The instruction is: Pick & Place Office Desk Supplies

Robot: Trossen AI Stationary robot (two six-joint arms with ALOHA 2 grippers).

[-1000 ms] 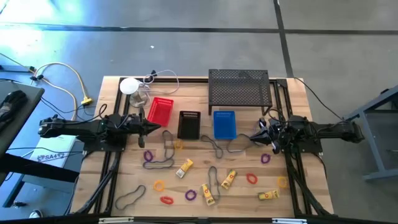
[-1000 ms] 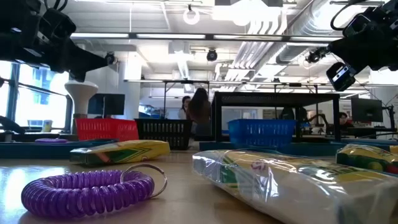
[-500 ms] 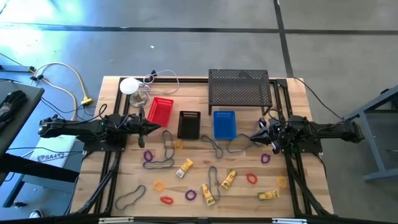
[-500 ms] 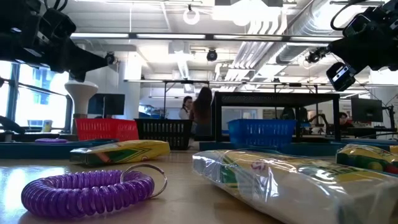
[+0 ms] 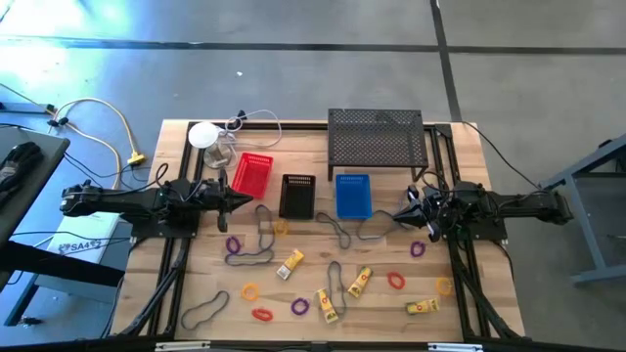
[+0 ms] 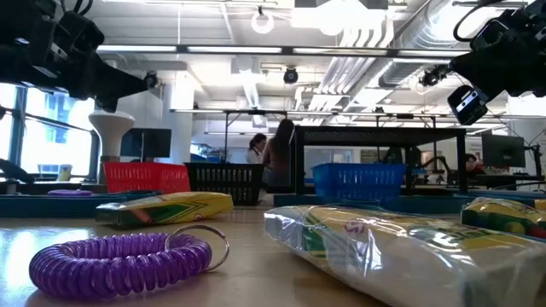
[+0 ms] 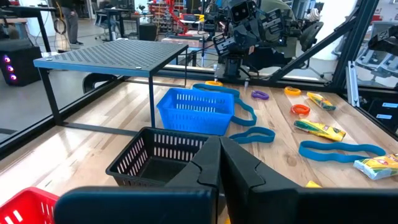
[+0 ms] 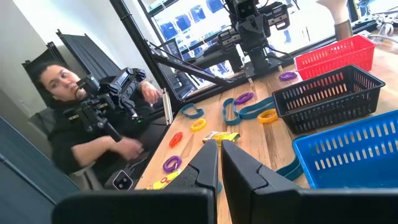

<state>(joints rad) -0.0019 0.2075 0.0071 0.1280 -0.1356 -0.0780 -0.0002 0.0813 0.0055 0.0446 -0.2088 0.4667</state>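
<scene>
Wooden tabletop [image 5: 186, 279]: supplies lie loose across near half — purple ring [image 5: 299, 307], yellow-black packs [image 5: 290, 264], grey band loop [image 5: 205, 311]. Left claw [image 5: 251, 202] pinched shut beside red basket [image 5: 251, 174], empty. Right claw [image 5: 398, 217] shut too, apparently touching nothing, near blue basket [image 5: 353, 196].

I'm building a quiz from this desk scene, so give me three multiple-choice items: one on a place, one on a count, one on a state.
1. Which basket sits between the other two? A red B black C blue
2. How many small baskets are on the table? A two B three C five
3. How is the left gripper? A shut, empty B open C holding a ring

Key: 1 B, the black basket stands between the red basket and the blue basket. 2 B, just those three. 3 A, the left gripper shows fingers pressed together with nothing between.
</scene>
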